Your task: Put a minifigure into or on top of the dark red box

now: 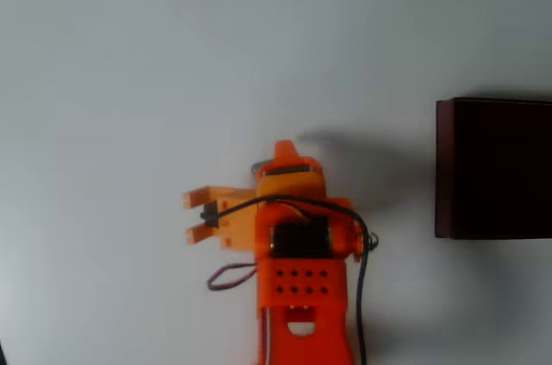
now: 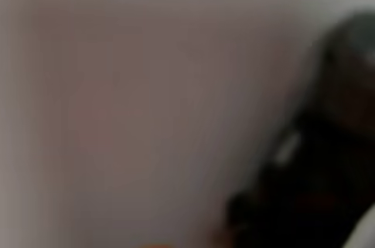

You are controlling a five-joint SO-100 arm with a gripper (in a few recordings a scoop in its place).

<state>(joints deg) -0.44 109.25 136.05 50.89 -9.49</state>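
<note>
Now | tool (image 1: 197,215) clenched on minifigure (image 1: 208,212) | dark red box (image 1: 493,166) well right

The orange arm (image 1: 297,296) is reaching up from the table's bottom edge in the overhead view. Its camera mount is pointing left, its 2 prongs (image 1: 198,198) sitting slightly apart around a small dark cable plug.

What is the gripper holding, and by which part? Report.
Cannot tell. The small dark shape between the prongs of the camera mount is a cable plug, not the minifigure; blur hides any contact and which part.
</note>
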